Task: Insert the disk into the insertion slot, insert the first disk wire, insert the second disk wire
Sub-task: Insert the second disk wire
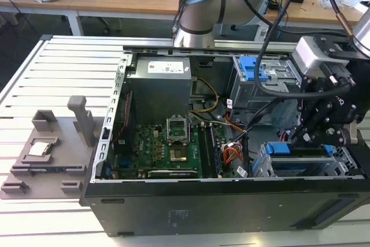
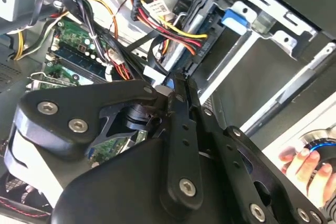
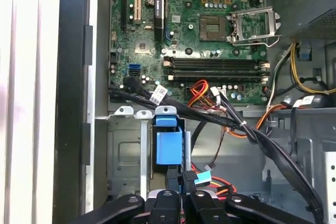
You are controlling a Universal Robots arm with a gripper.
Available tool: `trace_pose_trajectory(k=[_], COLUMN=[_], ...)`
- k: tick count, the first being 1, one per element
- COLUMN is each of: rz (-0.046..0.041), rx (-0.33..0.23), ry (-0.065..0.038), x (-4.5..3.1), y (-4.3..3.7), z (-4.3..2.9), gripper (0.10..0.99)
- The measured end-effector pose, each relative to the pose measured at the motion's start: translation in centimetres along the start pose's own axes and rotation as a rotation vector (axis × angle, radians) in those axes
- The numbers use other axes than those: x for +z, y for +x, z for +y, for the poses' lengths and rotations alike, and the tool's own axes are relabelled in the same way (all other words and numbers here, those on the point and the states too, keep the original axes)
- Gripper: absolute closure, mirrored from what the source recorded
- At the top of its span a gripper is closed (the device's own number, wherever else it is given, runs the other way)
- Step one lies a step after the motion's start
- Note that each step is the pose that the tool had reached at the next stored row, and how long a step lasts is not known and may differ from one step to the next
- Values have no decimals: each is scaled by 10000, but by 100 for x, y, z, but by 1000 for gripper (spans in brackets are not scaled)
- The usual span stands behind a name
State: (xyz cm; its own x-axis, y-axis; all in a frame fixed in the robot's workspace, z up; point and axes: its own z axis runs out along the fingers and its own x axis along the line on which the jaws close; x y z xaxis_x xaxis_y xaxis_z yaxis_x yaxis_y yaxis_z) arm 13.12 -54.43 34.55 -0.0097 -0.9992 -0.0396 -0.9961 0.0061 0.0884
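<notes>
The gripper hangs just above the insertion slot, on the exterior view's right inside the open computer case. Its fingers are closed narrow around a thin black wire. The disk (its blue carrier is visible) already sits in the slot, close to the motherboard.

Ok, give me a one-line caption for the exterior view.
Arm's gripper lowered into the open computer case above the blue-framed disk in the insertion slot.
</notes>
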Motion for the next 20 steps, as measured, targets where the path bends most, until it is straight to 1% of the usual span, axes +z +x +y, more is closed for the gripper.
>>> trace_pose_trajectory(k=[2,3,4,8,9,10,11,16,20], rz=[-4,-3,-3,-8,-38,-95,-120,-123,-132], rx=[0,3,2,3,1,-4,-6,-6,-7], ry=[-29,-60,-75,-103,-114,-123,-127,-137,-137], x=[7,13,15,21,24,31,39,76,81], y=[0,1,1,0,1,1,1,21,21], z=[-33,-69,-89,-130,-138,-145,-148,-152,-153], gripper=[937,937,937,937,937,937,937,937,925])
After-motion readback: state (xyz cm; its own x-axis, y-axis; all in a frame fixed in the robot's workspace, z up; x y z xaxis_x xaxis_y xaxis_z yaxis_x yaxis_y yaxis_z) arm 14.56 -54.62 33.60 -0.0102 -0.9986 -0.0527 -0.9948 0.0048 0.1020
